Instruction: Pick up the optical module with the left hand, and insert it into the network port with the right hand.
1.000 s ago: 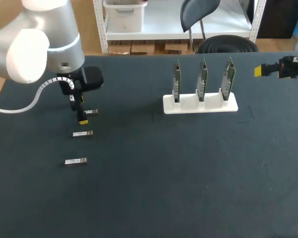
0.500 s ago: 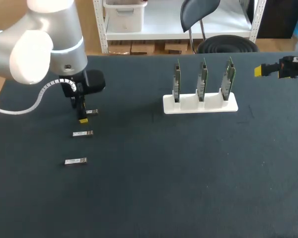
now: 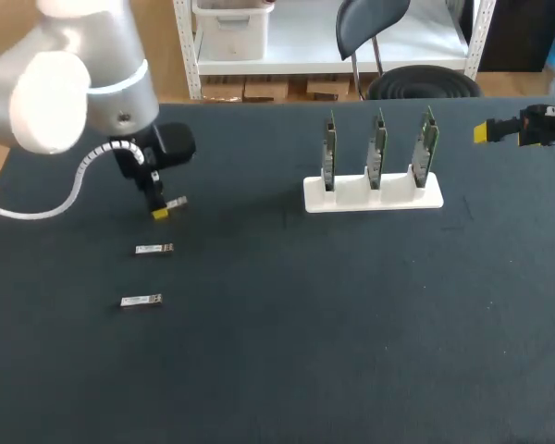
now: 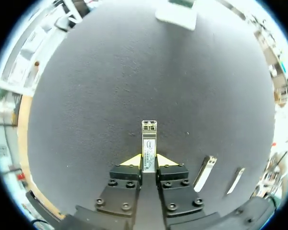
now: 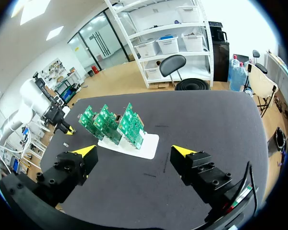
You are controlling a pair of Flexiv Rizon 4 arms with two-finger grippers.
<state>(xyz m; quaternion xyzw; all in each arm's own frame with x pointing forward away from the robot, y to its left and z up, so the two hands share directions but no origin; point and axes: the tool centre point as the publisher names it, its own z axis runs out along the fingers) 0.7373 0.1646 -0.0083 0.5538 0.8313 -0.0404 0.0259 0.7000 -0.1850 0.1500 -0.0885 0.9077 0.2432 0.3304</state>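
Well off to the left-arm side of the rack (image 3: 373, 196), the left gripper (image 3: 159, 211) is clamped on a module (image 3: 174, 203). Seen from its wrist, both yellow tips press the module's sides, and its free end juts ahead of the fingers, toward the rack. A second module (image 3: 154, 249) and a third module (image 3: 141, 301) lie flat on the table (image 3: 351, 333), each farther from the rack, apart from one another. Three green boards (image 3: 377, 148) stand upright in the rack. Past the rack's other end hangs the right gripper (image 5: 134, 151), fingers spread wide, holding nothing.
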